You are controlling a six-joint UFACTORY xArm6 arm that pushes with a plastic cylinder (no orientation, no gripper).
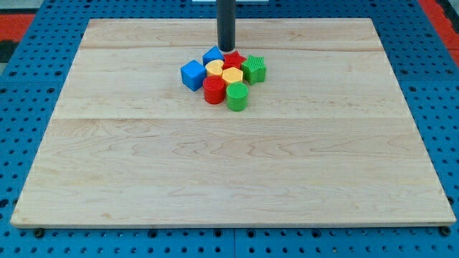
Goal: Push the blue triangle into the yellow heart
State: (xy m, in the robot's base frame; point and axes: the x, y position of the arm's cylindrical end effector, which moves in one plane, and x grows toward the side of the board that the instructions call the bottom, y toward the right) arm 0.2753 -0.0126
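Note:
The blue triangle (213,55) sits at the top left of a tight cluster of blocks in the upper middle of the board. The yellow heart (214,68) lies directly below it, touching it. My tip (226,49) stands at the blue triangle's upper right edge, just above the red star (233,59). A second yellow block (232,75), hexagon-like, sits at the cluster's centre.
A blue cube (193,74) sits at the cluster's left. A red cylinder (214,90) and a green cylinder (237,96) are at its bottom. A green star-like block (254,69) is at its right. The wooden board (229,179) lies on a blue pegboard.

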